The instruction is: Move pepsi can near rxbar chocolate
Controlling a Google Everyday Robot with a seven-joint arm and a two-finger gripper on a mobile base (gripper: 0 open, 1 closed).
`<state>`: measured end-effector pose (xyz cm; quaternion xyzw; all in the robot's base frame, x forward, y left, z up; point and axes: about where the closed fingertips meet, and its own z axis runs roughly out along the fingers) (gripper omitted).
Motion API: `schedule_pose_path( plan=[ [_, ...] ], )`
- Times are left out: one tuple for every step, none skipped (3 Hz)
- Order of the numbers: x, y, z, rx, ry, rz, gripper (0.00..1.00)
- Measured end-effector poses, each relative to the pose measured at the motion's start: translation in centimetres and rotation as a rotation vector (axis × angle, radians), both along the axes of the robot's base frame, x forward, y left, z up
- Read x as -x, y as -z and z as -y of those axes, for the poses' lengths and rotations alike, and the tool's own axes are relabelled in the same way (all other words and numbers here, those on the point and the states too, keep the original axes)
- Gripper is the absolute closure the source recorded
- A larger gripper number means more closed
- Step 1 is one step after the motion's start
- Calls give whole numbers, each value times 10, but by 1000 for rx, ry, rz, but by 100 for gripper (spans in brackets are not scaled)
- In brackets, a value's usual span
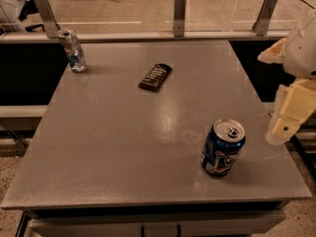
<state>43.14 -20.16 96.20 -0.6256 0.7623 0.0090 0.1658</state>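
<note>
The dark blue pepsi can (222,148) stands upright on the grey table (123,142), near its front right corner. The rxbar chocolate (155,77), a flat dark wrapper with pale lettering, lies further back, near the table's middle. My gripper (285,118) hangs at the right edge of the view, just right of the pepsi can and a little above the table top, apart from the can. It holds nothing that I can see.
A slim silver-and-blue can (73,51) stands at the table's back left corner. A glass barrier with metal posts (179,13) runs along the back edge. Dark gaps drop off at the table's left and right sides.
</note>
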Motion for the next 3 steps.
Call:
schedule_pose_path(
  plan=[
    [19, 31, -37, -133, -132, -90, 0],
    [39, 52, -68, -209, -226, -152, 0],
    [40, 51, -70, -212, -228, -147, 19]
  ],
)
